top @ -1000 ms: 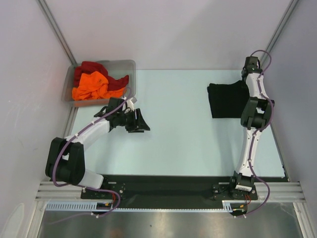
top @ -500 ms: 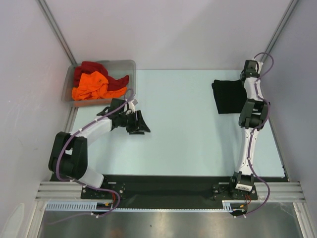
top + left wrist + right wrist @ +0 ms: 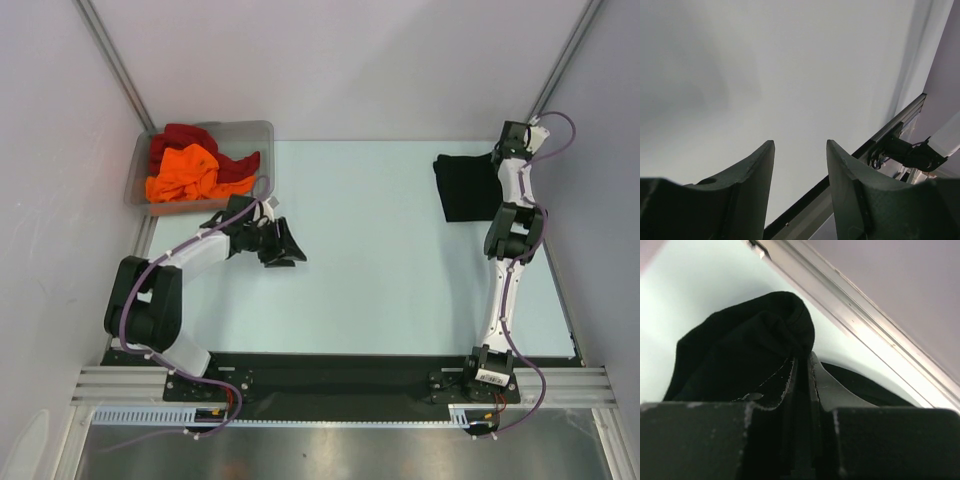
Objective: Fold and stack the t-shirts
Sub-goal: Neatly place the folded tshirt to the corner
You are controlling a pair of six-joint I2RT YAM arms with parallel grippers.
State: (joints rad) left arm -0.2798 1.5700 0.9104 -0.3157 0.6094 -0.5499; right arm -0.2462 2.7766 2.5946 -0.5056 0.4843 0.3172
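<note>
The black t-shirt (image 3: 465,188) lies folded at the far right of the table. My right gripper (image 3: 497,163) is shut on its right edge; in the right wrist view (image 3: 802,360) black cloth (image 3: 740,355) bunches between the closed fingers. Its chest mark is hidden. The orange t-shirt (image 3: 182,172) and the dark red t-shirt (image 3: 185,138) lie crumpled in the grey plastic bin (image 3: 255,132) at the far left. My left gripper (image 3: 285,247) is open and empty over bare table, just in front of the bin; its fingers (image 3: 755,170) show nothing between them.
The right metal rail (image 3: 855,315) runs close behind the black shirt. The table's near edge and black base strip (image 3: 330,370) hold both arm bases. Walls stand close on the left and right.
My right gripper has moved back and to the right, dragging the black t-shirt toward the far right corner. My left arm has shifted slightly, its gripper staying open.
</note>
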